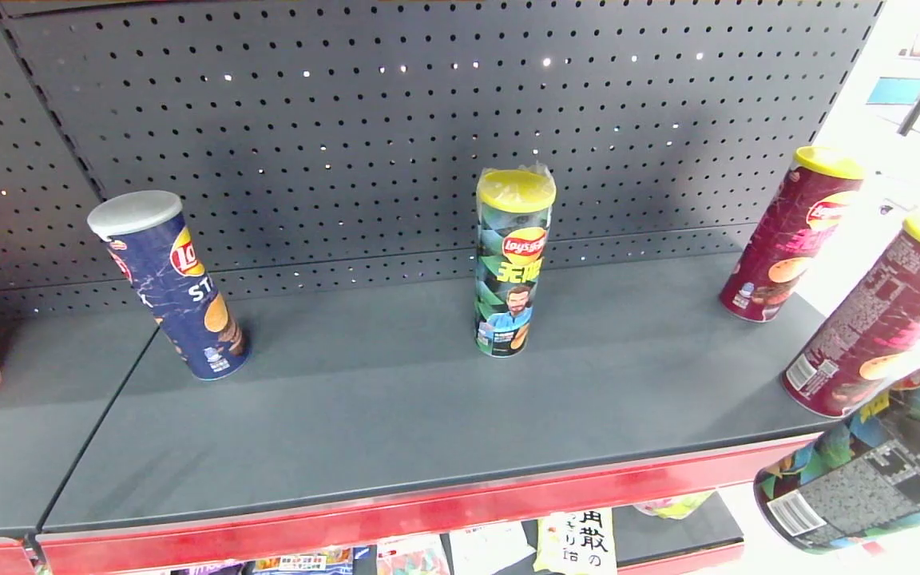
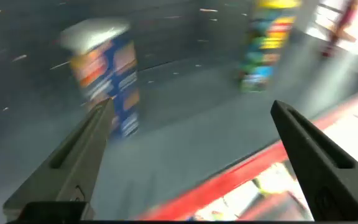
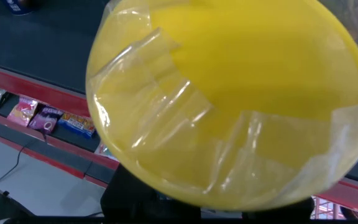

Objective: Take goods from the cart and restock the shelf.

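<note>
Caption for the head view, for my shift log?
Grey metal shelf holding a blue grey-lidded crisp tube at left, a green yellow-lidded tube mid-shelf and two maroon yellow-lidded tubes at right.

The left gripper (image 2: 191,107) has two long, dark grey-green fingers (image 2: 73,163), flat-sided and tapering to blunt tips, each with a shallow recessed slot along its face.

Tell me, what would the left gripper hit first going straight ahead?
Probably the bare shelf, since the left gripper points into the gap between the blue can and the green can; depth is unclear.
</note>
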`<state>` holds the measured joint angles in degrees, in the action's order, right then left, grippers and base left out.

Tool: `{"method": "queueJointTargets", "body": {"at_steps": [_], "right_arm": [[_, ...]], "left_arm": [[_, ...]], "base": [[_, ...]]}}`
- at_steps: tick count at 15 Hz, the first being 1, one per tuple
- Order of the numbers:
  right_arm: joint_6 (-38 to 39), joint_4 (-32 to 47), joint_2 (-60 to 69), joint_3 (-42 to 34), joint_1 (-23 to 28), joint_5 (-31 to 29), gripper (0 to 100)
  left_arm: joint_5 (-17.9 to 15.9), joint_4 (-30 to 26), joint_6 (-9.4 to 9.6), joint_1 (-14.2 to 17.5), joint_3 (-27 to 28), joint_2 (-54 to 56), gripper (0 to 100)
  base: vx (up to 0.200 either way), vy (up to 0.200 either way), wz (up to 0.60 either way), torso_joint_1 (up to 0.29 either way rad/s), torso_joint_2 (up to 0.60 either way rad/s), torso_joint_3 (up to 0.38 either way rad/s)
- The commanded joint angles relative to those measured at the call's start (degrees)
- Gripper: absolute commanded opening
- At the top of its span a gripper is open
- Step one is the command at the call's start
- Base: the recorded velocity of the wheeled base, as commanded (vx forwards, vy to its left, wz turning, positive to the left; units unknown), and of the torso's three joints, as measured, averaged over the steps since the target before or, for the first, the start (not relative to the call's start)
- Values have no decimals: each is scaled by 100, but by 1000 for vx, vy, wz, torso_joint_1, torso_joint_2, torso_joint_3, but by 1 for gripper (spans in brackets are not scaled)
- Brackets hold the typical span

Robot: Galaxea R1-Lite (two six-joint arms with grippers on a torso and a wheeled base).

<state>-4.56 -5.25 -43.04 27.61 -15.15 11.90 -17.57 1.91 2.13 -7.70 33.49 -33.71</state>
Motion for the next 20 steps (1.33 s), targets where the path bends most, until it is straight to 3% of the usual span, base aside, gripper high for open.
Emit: {"method": "queueJointTargets", "body": {"at_steps": [1,5,6,9,13,16,20], "right_arm": [[-1,-2,-160,113,-40,32,0],[-1,-20,-406,350,-49,32,0],[8,-20,-424,403,-49,32,0],[8,-20,-450,403,-40,32,0],[8,-20,-503,403,-40,23,0],[8,-20,-486,394,-40,23,0],[16,-20,-512,385,-40,23,0]], "left_arm": [[-968,811,446,-1532,1819,-3696,100],[-1539,1039,481,-1893,2566,-5146,100],[-1522,1039,481,-2086,2795,-5445,100],[-1574,1039,516,-2200,3155,-5911,100],[-1592,1039,1167,-2033,3639,-6684,100],[-1662,1048,1228,-2007,4148,-7123,100],[-2067,1048,1298,-2024,4649,-7563,100]], "base": [[0,0,0,0,0,0],[0,0,0,0,0,0],[0,0,0,0,0,0],[0,0,0,0,0,0],[0,0,0,0,0,0],[0,0,0,0,0,0],[0,0,0,0,0,0]]}}
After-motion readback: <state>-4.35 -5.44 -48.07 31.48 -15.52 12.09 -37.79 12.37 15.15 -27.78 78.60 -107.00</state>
